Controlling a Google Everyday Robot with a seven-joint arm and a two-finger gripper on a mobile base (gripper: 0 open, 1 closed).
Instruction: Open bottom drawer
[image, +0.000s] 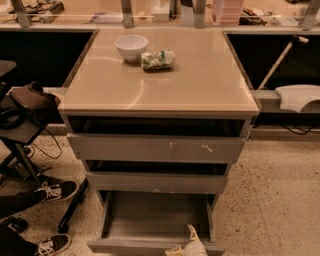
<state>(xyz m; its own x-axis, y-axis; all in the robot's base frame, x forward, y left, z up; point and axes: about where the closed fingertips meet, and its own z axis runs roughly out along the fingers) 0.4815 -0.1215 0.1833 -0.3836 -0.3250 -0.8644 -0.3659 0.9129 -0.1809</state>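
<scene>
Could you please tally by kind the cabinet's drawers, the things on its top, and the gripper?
Drawers: 3 (top drawer, middle drawer, bottom drawer pulled out)
Bowls: 1 (white bowl)
Packets: 1 (green packet, beside the bowl)
Grippers: 1 (gripper, at the bottom drawer's front edge)
Total: 6

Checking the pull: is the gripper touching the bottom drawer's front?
Cannot tell. In the camera view the gripper sits at the picture's bottom edge, overlapping the front of the open bottom drawer, but neither contact nor gap shows plainly.
</scene>
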